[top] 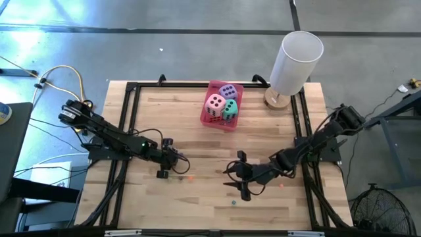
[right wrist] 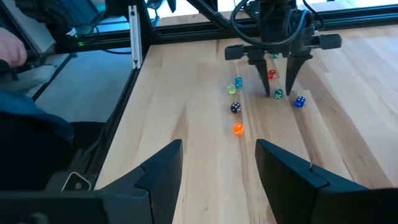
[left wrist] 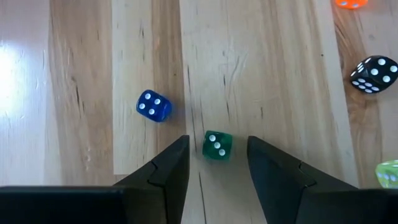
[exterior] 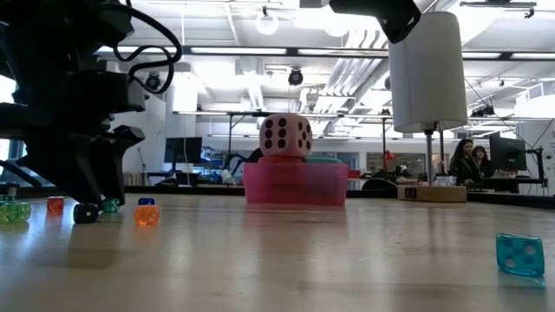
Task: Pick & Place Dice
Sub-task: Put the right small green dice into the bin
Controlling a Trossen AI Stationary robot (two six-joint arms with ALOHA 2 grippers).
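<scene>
Left wrist view: the left claw [left wrist: 217, 163], fingers apart, straddles a small green die [left wrist: 217, 145] on the table [left wrist: 87, 93]; a cube, no long axis. Beyond it lies a blue die [left wrist: 153, 106]. High view: the right claw [top: 238, 175] waits open. The pink tray [top: 218, 120] holds three big dice.

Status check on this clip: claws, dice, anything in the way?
Left claw open, straddling small green die on table. Right claw open, empty, hovering. Pink, purple, teal dice in pink tray. Small dice scattered near left claw.
</scene>
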